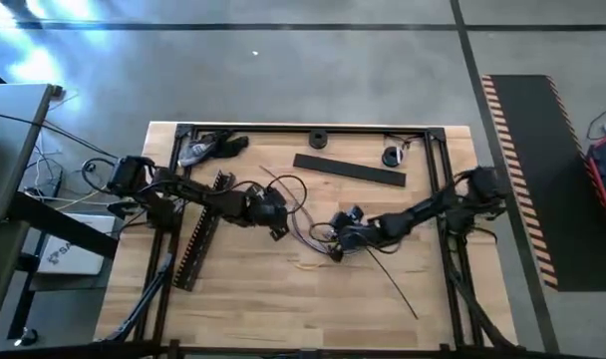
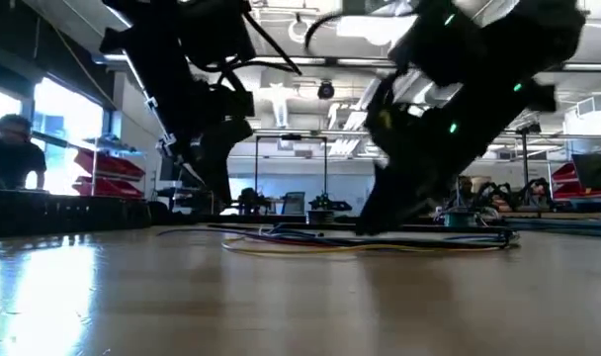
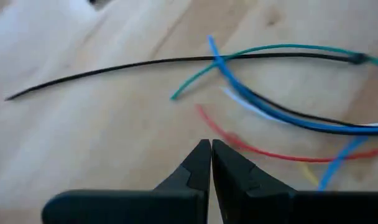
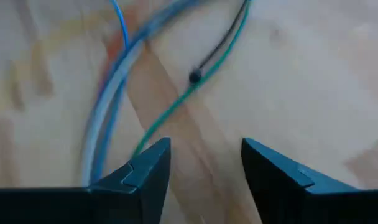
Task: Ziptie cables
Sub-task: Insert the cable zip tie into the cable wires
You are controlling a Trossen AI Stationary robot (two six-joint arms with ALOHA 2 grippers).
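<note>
The thin, flexible coloured cables lie in loose curves on the pale wooden tabletop, between the two arms. The left end effector hovers just beside them, fingers pressed together. The right end effector hangs over the strands, fingers spread, holding nothing.

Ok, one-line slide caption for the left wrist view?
Left gripper shut and empty above the wooden table, facing loose coloured cables and a thin black ziptie.
</note>
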